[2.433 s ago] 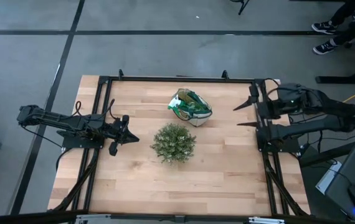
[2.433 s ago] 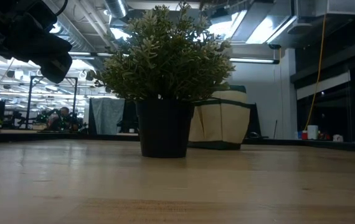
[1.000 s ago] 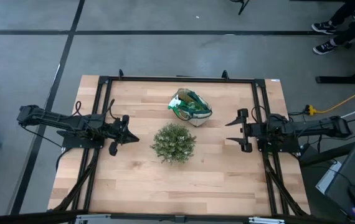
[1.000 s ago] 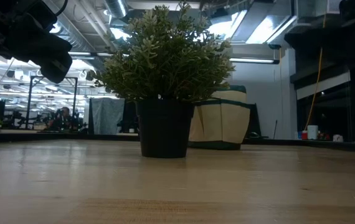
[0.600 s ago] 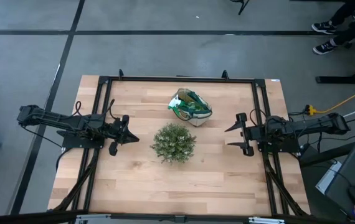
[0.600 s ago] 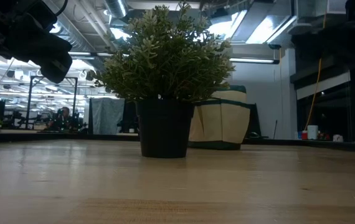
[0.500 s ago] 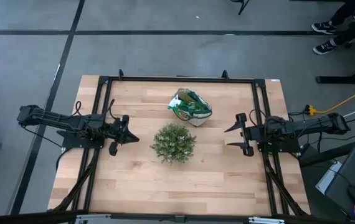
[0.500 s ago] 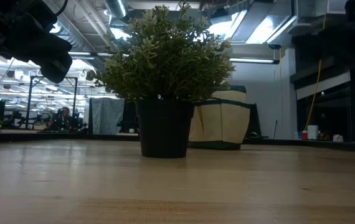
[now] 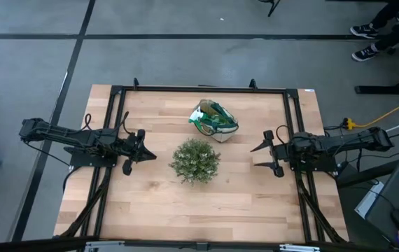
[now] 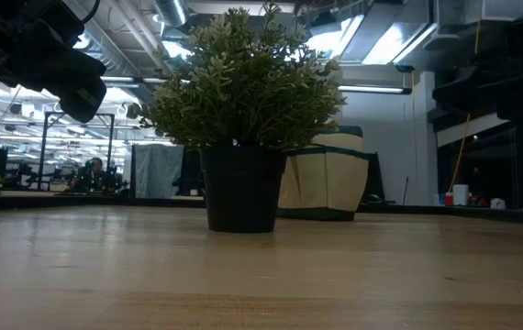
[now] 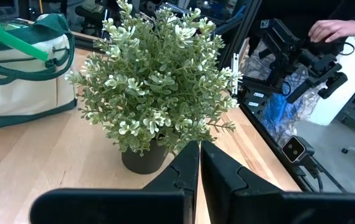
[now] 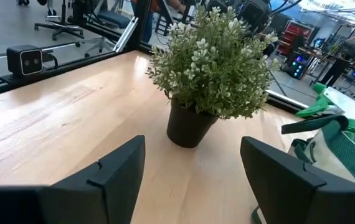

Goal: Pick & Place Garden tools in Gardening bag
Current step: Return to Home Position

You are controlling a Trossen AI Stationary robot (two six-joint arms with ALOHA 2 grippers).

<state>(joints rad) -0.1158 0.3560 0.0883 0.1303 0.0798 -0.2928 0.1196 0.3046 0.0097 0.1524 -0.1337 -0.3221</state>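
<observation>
The cream gardening bag (image 9: 215, 120) with dark green trim stands on its base at the table's far middle. It also shows in the left wrist view (image 11: 22, 74) and the right wrist view (image 12: 336, 149). A bright green plastic tool (image 11: 12, 37) sticks out of its top; other garden tools are hidden. My left gripper (image 9: 152, 155) hovers shut at the table's left, pointing at the plant. My right gripper (image 9: 255, 157) hovers open at the right, also pointing at the plant, with nothing between its fingers (image 12: 118, 168).
A round bushy potted plant (image 9: 195, 160) stands on the table's middle, between the two grippers and just nearer than the bag. Black frame rails (image 9: 119, 126) run along the table's sides. A person's hand (image 11: 336, 28) shows beyond the right edge.
My right gripper has swung a little toward the table's near edge, sunk a lot and tipped toward level, staying open. The bag and the plant have kept their places.
</observation>
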